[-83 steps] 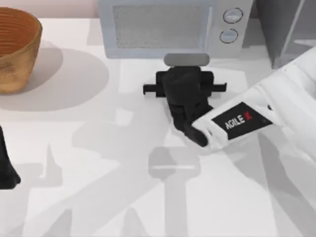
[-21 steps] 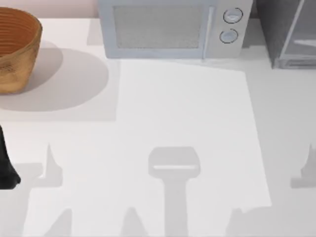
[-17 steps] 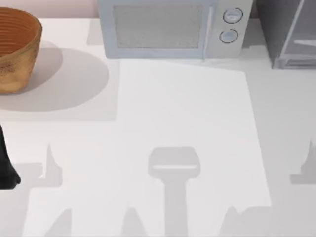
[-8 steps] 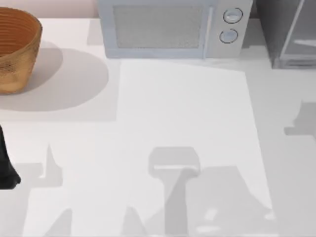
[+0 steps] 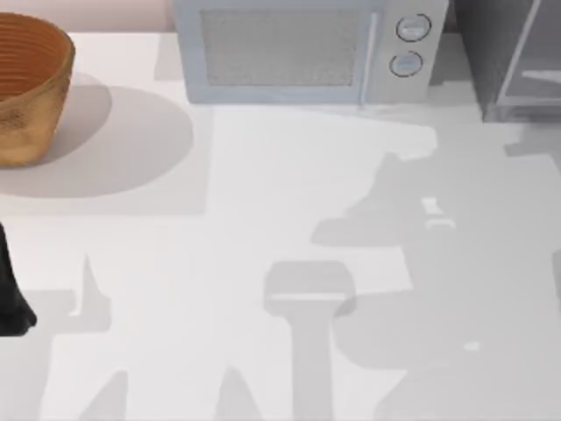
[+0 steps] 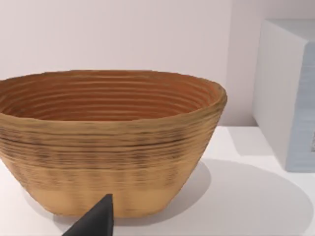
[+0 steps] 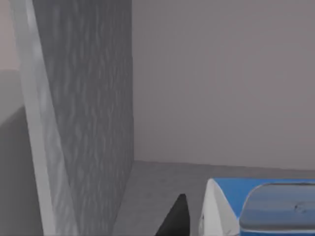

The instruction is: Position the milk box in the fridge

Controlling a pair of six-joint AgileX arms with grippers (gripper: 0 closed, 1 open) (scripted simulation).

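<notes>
The milk box [image 7: 266,209] shows its blue top and a white edge close in the right wrist view. My right gripper [image 7: 206,221] is shut on it, with one dark fingertip [image 7: 177,219] beside the carton. Around them is the inside of the fridge [image 7: 83,113]: a dark grey wall, a grey floor and a pale frame strip. In the top view the fridge [image 5: 513,57] stands at the back right corner. My left arm [image 5: 9,298] is parked at the table's left edge.
A light grey microwave [image 5: 302,48] with two knobs stands at the back centre, just left of the fridge. A woven basket [image 5: 26,88] sits at the back left, and my left gripper [image 6: 96,221] faces the basket [image 6: 108,142]. The right arm's shadow lies on the right half of the table.
Five seconds ago my right gripper was down at the table's centre before the microwave. It has left the top view, and its shadow has slid from the front right toward the fridge.
</notes>
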